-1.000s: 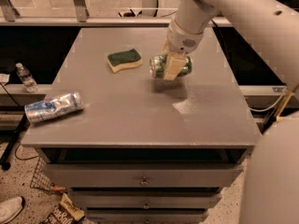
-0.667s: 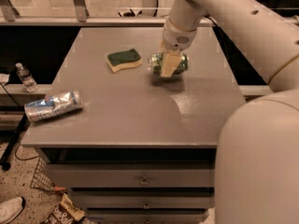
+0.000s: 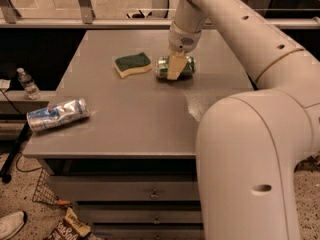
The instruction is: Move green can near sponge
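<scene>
The gripper (image 3: 175, 71) and the green can (image 3: 163, 67) have shifted together a little nearer the sponge (image 3: 133, 64) than they were a second ago, while the sponge lies where it was. The jaws are clamped on the green can, one pale finger (image 3: 175, 65) crossing the can's near side and the other hidden behind it. The can lies on its side between the jaws, its ends sticking out on either side of them, low at the worktop (image 3: 135, 134); whether it touches the surface cannot be told.

In the camera view, the sponge sits just left of the jaws, dark green top up, near the can's end but apart from it. Well away from the jaws, toward the worktop's near left corner, the silver-and-blue dented can (image 3: 57, 115) lies on its side. The arm (image 3: 250, 149) rises above the jaws to the top edge, then sweeps down to their right and fills the near right foreground. Off the worktop, far left of the jaws, stands a small water bottle (image 3: 27, 84).
</scene>
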Robot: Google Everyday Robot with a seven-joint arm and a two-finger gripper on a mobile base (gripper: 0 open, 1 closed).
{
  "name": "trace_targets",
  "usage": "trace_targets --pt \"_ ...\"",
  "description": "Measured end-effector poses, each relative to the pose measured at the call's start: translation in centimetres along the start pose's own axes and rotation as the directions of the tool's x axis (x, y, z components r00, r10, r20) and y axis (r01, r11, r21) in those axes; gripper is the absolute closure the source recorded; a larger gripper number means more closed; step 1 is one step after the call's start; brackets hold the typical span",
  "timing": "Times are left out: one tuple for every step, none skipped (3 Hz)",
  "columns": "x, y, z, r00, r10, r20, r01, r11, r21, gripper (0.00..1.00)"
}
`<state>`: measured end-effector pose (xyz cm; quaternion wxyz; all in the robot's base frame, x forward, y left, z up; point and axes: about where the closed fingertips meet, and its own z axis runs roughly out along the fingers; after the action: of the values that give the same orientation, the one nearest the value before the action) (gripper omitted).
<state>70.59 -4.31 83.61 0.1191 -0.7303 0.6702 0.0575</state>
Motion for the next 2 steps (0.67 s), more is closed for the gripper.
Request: trace_targets --pt "-0.27 -0.94 0.41 1.000 0.004 0.003 -0.004 1.0000 -0.001 1.00" --pt "-0.29 -0.94 0.35 1.000 0.005 0.003 -0.005 1.0000 -0.001 1.00"
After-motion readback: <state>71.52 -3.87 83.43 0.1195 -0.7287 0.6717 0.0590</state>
